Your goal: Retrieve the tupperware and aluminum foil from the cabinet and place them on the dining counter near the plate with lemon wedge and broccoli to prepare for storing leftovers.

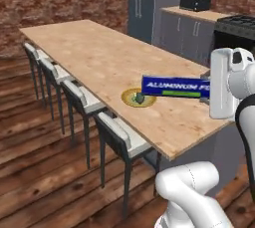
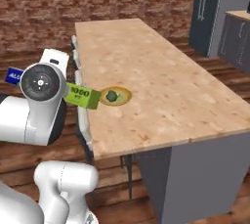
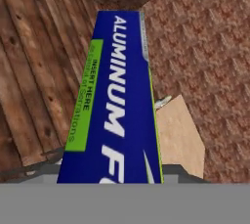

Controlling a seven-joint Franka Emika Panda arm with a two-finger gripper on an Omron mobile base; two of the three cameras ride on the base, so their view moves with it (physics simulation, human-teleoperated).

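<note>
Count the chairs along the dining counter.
4, in a row on the dining counter's left long side in the left base view: the nearest chair, then a second, a third and the farthest. Others may be hidden.

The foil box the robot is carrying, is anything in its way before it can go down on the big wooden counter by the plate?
Nothing visible blocks it. The aluminum foil hangs in the gripper beside the plate, and the dining counter around it is bare.

The aluminum foil (image 3: 114, 105) box reads "ALUMINUM F…", apparently "INSERT HERE".
</note>
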